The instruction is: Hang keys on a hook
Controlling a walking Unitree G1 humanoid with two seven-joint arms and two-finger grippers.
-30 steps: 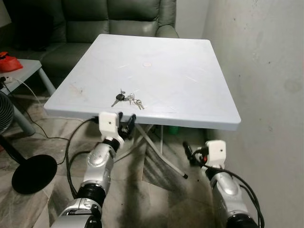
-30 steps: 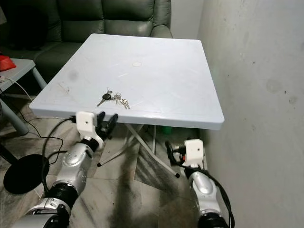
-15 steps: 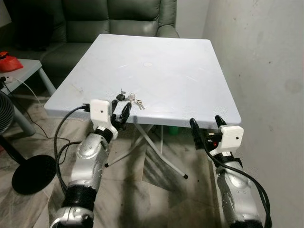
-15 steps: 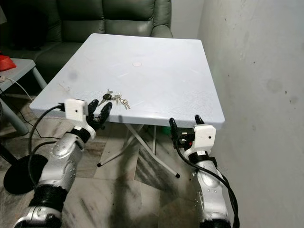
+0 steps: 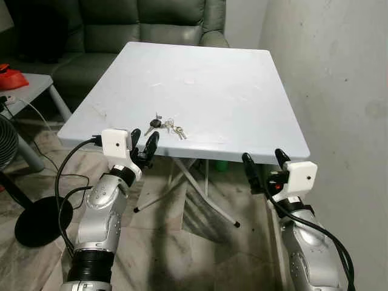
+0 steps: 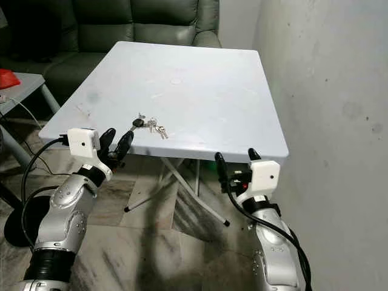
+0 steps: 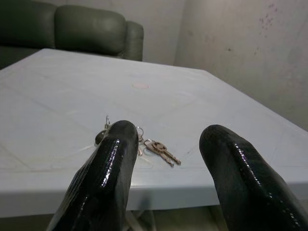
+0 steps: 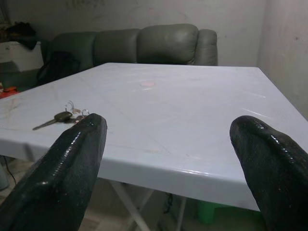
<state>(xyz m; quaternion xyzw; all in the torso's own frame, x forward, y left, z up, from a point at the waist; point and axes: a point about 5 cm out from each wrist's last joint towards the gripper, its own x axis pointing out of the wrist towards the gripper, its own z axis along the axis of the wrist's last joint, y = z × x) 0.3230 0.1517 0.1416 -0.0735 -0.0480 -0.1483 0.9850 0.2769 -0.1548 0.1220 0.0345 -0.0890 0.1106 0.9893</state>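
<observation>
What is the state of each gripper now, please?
Left gripper: open, empty, at the table's near edge, just short of the keys.
Right gripper: open, empty.

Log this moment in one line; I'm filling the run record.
step: raising grippers | keys: on white table, ungrasped | left gripper: open, near table edge | right gripper: open, raised

You face a white tabletop (image 5: 218,91) on folding legs (image 5: 206,197), a grey wall (image 5: 339,79) beside it. Behind stands a dark green sofa (image 5: 151,21); at your left, a fan base (image 5: 42,219) and cable (image 5: 45,160).
</observation>
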